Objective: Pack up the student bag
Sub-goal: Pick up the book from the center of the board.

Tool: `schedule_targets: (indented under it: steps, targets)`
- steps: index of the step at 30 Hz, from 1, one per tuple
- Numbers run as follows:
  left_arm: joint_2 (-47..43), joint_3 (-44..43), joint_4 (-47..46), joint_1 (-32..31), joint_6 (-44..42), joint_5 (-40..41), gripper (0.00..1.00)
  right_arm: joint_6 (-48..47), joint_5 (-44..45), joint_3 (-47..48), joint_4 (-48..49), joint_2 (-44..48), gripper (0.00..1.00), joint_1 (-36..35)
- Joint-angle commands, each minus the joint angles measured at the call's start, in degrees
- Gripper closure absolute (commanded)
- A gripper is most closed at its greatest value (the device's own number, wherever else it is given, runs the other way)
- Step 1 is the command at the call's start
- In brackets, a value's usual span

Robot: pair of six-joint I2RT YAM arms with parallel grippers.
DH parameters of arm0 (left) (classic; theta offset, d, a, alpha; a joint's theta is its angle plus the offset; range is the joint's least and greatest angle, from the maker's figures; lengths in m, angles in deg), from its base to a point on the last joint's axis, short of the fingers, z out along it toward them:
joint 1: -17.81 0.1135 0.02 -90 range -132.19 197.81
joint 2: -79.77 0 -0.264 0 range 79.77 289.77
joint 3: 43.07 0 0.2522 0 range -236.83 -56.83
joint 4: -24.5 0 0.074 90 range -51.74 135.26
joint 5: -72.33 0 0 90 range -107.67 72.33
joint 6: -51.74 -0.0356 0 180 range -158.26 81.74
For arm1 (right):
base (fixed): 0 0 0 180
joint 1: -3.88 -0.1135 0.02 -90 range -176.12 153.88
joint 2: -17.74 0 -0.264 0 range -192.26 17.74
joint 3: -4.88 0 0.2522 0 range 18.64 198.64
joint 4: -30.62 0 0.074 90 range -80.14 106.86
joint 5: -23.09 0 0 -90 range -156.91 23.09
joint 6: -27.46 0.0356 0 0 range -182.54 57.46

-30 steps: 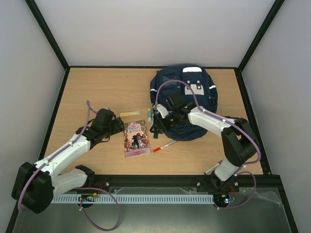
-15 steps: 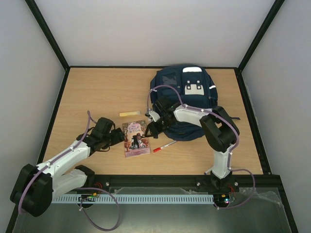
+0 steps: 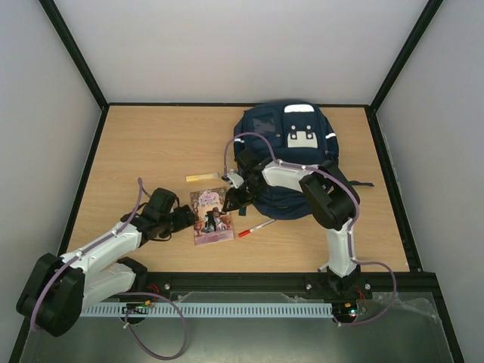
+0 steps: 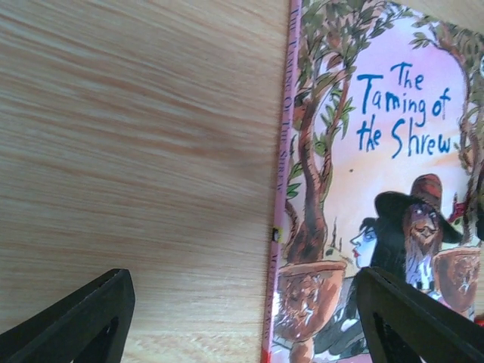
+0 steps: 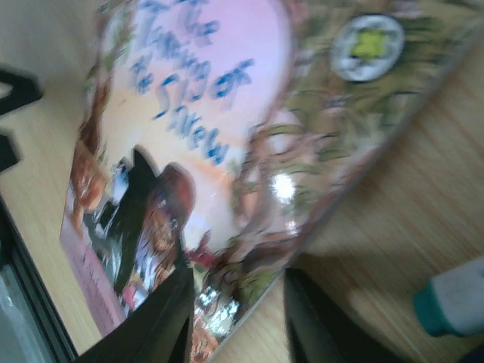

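One student bag (image 3: 268, 128), one book (image 3: 212, 219), one pen (image 3: 255, 228); left pincer (image 4: 242, 287) wide open; right pincer (image 5: 238, 280) half-open astride book

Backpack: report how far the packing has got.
Done: nothing visibly packed. The backpack lies at the far side of the table.
In hand: the left gripper and right gripper, both open, flank the book on the table.
Left: the book, the red pen, the yellowish bar and a teal-capped tube all sit outside it.
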State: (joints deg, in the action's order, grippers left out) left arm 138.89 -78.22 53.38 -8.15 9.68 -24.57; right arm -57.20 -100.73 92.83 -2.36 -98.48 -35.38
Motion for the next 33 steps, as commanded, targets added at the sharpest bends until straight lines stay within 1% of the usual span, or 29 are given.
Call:
schedule_targets:
  steps: [1, 3, 5, 9, 13, 16, 18, 25, 30, 33]
  targets:
    - [1.84, 1.49, -2.97, 0.38, 1.37, -2.07, 0.15, 1.96, 5.21, 0.96, -4.31, -3.50, 0.74, -0.48]
    - [3.01, 1.80, -4.45, 0.38, 2.10, -2.70, 0.12, 2.54, 7.89, 1.27, -4.95, -4.60, 0.85, -0.46]
    - [4.24, 2.16, -5.92, 0.44, 3.04, -3.34, 0.11, 2.94, 11.48, 1.53, -5.68, -5.68, 0.91, -0.45]
    - [6.23, 2.92, -8.40, 0.51, 4.81, -4.46, 0.11, 3.14, 16.20, 2.67, -7.66, -8.66, 0.96, -0.51]
    - [7.50, 4.14, -10.78, 0.55, 6.56, -4.98, 0.11, 2.99, 15.30, 2.59, -8.26, -11.82, 0.98, -0.42]
    - [8.96, 5.53, -14.07, 0.55, 7.99, -7.01, 0.11, 2.88, 14.46, 2.75, -8.34, -13.31, 0.99, -0.44]
    - [10.10, 5.98, -15.50, 0.55, 8.71, -7.83, 0.12, 2.84, 14.13, 2.89, -8.42, -13.96, 0.99, -0.45]
    - [10.94, 5.40, -15.01, 0.56, 9.15, -7.07, 0.12, 2.45, 12.77, 2.77, -8.32, -14.58, 0.98, -0.53]
    - [9.85, 5.41, -12.78, 0.56, 9.02, -6.06, 0.13, 3.41, 10.67, 2.88, -9.03, -11.19, 0.88, 0.47]
    - [8.17, 5.55, -11.10, 0.62, 8.95, -5.30, 0.13, 4.37, 10.18, 1.52, -7.98, -6.19, 0.86, 1.16]
